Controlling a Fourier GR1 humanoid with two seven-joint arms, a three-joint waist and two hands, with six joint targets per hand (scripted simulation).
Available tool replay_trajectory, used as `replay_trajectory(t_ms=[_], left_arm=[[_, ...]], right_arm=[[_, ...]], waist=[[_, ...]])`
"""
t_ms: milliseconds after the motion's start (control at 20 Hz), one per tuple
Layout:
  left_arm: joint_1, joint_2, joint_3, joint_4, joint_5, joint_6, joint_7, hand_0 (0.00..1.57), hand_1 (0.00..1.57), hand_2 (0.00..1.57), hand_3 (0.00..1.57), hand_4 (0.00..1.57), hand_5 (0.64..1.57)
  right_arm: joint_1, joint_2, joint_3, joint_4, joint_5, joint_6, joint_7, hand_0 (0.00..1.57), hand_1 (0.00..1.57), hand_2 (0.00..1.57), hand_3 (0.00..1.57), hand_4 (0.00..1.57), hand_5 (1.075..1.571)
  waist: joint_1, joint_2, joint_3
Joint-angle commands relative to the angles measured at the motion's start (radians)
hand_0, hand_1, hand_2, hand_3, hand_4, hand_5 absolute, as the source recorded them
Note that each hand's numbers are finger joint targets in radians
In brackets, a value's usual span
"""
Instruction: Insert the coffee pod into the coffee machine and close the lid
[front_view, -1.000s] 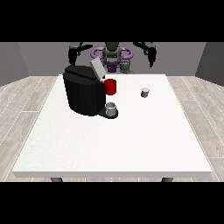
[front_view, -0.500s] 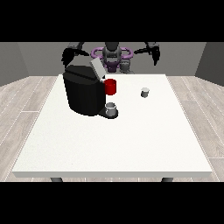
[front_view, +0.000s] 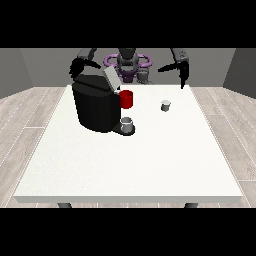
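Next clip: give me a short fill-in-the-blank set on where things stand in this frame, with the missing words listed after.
1. The coffee machine stands on the white table with its lid ____.
2. The small grey coffee pod sits on the ____, apart from the machine.
3. The cup beside the machine's lid is ____ in colour.
4. The hand at the view's right is raised ____ the table, touching nothing.

Missing words: open; table; red; above

A small grey pod (front_view: 165, 105) is set upright, well apart from the black machine (front_view: 95, 106), whose lid (front_view: 111, 79) is raised.
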Motion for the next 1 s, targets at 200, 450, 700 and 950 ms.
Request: replay_trajectory(t_ms=[200, 450, 700, 950], left_arm=[[-0.144, 0.039, 0.039, 0.240, -0.037, -0.010, 0.002, 0.00, 0.00, 0.00, 0.00, 0.00, 1.571], [-0.248, 0.082, 0.057, 0.354, -0.089, 0.020, 0.017, 0.00, 0.00, 0.00, 0.00, 0.00, 1.571], [-0.220, 0.077, 0.009, 0.471, -0.171, 0.017, -0.069, 0.00, 0.00, 0.00, 0.00, 0.00, 1.571], [-0.269, 0.074, -0.033, 0.487, -0.241, 0.032, -0.017, 0.00, 0.00, 0.46, 0.00, 0.00, 1.571]], right_arm=[[-0.075, -0.014, 0.019, 0.020, 0.002, -0.018, 0.044, 0.00, 0.00, 0.00, 0.00, 0.34, 1.571], [-0.116, -0.001, 0.031, 0.036, 0.014, -0.050, 0.047, 0.00, 0.00, 0.00, 0.00, 0.40, 1.571], [-0.093, -0.012, 0.055, 0.020, 0.031, -0.056, 0.127, 0.00, 0.00, 0.00, 0.00, 0.39, 1.571], [-0.100, -0.013, 0.036, 0.116, 0.044, -0.070, 0.102, 0.00, 0.00, 0.00, 0.00, 0.42, 1.571]], waist=[[-0.026, 0.067, -0.0001], [-0.055, 0.115, -0.0001], [-0.051, 0.068, -0.0004], [-0.030, 0.039, 0.0000]])
